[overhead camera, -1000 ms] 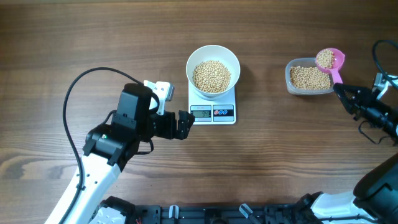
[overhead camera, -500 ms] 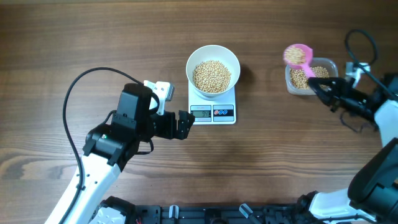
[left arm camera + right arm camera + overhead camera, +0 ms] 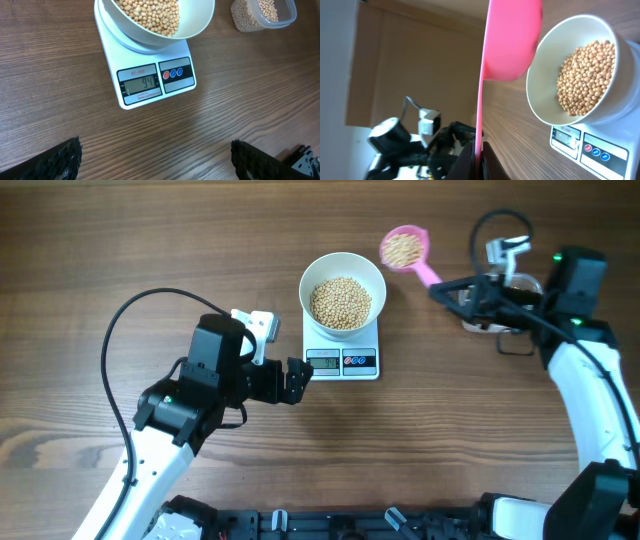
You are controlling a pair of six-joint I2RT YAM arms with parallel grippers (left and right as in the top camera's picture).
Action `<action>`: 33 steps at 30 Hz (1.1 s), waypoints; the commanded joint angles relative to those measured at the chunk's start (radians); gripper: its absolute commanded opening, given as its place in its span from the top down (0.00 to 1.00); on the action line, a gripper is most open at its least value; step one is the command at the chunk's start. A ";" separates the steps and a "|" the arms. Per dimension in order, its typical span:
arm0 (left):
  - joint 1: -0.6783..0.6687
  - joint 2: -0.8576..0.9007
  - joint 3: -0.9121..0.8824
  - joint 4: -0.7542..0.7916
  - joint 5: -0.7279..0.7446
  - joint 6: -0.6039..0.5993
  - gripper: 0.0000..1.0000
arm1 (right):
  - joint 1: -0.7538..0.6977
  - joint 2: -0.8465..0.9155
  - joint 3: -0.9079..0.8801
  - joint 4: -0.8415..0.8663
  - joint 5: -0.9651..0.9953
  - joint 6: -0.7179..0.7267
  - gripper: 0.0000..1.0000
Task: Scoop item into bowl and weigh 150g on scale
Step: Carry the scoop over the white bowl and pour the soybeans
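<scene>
A: Colours?
B: Heaped small round tan-yellow beans point(image 3: 340, 302), plain round white bowl point(image 3: 307, 280); flat white rectangular scale point(image 3: 341, 348), grey display point(image 3: 142, 83) — red and blue buttons point(image 3: 173, 73).
A: The plastic scoop point(image 3: 428, 275)?
B: Pink — the wooden table point(image 3: 450, 430) brown, streaked grain.

Scale point(image 3: 113, 60), left wrist view: grey display point(image 3: 142, 84) on the near edge reads "94". A small red label just above it reads "SF-400". Tiny print below the digits is too small to read.

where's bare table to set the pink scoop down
Bare wooden table in front of the white flat kitchen scale, right of the left gripper; also left of the round white bowl. Crowded right of it: pink plastic scoop, right gripper, clear plastic tub.
</scene>
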 commanded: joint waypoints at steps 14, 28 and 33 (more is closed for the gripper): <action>-0.004 0.000 -0.004 0.003 0.004 0.017 0.00 | 0.319 -0.015 0.005 0.004 0.544 -0.365 0.96; -0.004 0.000 -0.004 0.003 0.004 0.017 0.00 | 0.452 -0.015 0.005 -0.021 0.901 -0.687 0.96; -0.004 0.000 -0.004 0.003 0.004 0.017 0.00 | 0.488 -0.015 0.005 -0.044 1.027 -0.754 0.96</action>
